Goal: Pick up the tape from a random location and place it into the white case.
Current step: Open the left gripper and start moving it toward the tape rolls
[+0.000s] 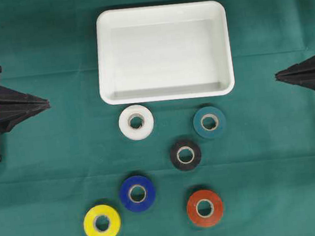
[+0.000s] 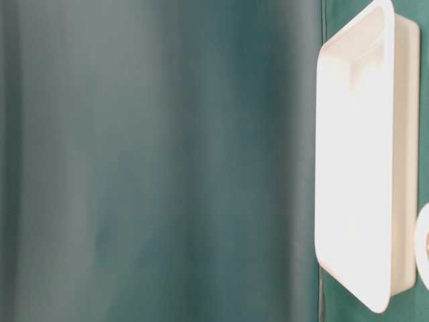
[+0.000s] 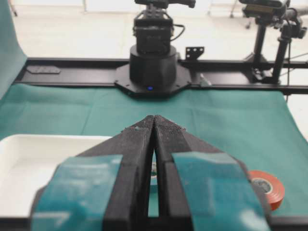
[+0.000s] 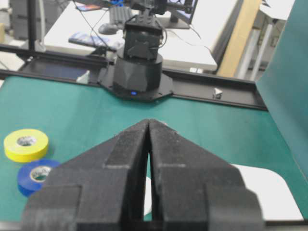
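At surface edges, left tool (image 1: 46, 102) and right tool (image 1: 278, 73) parked, jaws together, nothing gripped. Shallow white rectangular plastic case (image 1: 159, 10) kept empty at centre; six coloured tape rolls scattered just below, white roll (image 1: 136, 122) nearest rim.

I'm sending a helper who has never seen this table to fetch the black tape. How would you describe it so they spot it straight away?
Find the white case on the green cloth; six tape rolls lie below it in the overhead view. The black tape lies flat in the middle of them, between the teal roll and the red roll. It is the only black one.
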Action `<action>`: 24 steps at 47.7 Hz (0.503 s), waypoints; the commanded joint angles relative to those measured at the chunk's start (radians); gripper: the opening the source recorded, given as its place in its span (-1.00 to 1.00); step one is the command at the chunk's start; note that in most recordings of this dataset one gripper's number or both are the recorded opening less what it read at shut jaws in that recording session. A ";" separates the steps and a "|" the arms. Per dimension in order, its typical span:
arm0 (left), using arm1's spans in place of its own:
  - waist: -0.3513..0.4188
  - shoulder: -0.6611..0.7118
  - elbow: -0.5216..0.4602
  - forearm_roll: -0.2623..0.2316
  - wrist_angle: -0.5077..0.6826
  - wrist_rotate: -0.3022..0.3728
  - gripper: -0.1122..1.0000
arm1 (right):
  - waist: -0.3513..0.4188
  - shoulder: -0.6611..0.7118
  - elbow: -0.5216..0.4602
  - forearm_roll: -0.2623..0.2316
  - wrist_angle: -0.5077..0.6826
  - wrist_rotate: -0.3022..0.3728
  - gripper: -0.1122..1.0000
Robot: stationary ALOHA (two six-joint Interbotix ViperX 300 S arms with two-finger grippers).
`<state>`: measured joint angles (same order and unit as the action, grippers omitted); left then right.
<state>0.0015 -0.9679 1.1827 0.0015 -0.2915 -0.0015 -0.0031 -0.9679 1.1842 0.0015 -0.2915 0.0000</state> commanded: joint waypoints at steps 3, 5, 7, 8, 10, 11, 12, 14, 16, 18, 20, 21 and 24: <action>0.000 0.012 -0.046 -0.003 0.052 0.003 -0.77 | -0.002 0.017 -0.032 -0.003 0.018 0.000 -0.80; 0.000 0.015 -0.049 -0.002 0.064 0.003 -0.77 | -0.002 0.020 -0.038 -0.005 0.038 0.000 -0.80; 0.000 0.017 -0.049 -0.002 0.071 0.006 -0.77 | -0.002 0.021 -0.044 -0.005 0.058 0.000 -0.80; 0.002 0.017 -0.049 -0.002 0.074 0.006 -0.77 | 0.000 0.021 -0.048 -0.005 0.069 0.000 -0.80; 0.000 0.017 -0.049 -0.002 0.077 0.006 -0.77 | -0.002 0.021 -0.054 -0.005 0.086 0.000 -0.80; 0.000 0.017 -0.049 -0.002 0.078 0.006 -0.77 | 0.000 0.021 -0.060 -0.005 0.095 0.002 -0.80; 0.000 0.015 -0.051 -0.002 0.078 0.006 -0.77 | -0.002 0.020 -0.061 -0.005 0.103 0.002 -0.80; 0.000 0.015 -0.051 -0.003 0.078 0.008 -0.77 | -0.002 0.020 -0.067 -0.005 0.118 0.002 -0.80; 0.000 0.015 -0.054 -0.002 0.078 0.008 -0.77 | 0.000 0.020 -0.074 -0.005 0.133 0.003 -0.80; 0.002 0.015 -0.055 -0.002 0.078 0.009 -0.77 | -0.002 0.020 -0.080 -0.005 0.149 0.002 -0.80; 0.000 0.017 -0.055 -0.002 0.080 0.009 -0.77 | 0.000 0.020 -0.081 -0.005 0.153 0.003 -0.79; 0.000 0.017 -0.055 -0.002 0.080 0.011 -0.77 | -0.002 0.020 -0.081 -0.005 0.156 0.003 -0.79; 0.002 0.015 -0.055 -0.002 0.081 0.012 -0.77 | -0.002 0.020 -0.081 -0.005 0.158 0.003 -0.79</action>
<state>0.0015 -0.9587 1.1505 0.0015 -0.2071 0.0077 -0.0031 -0.9541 1.1290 -0.0015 -0.1350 0.0015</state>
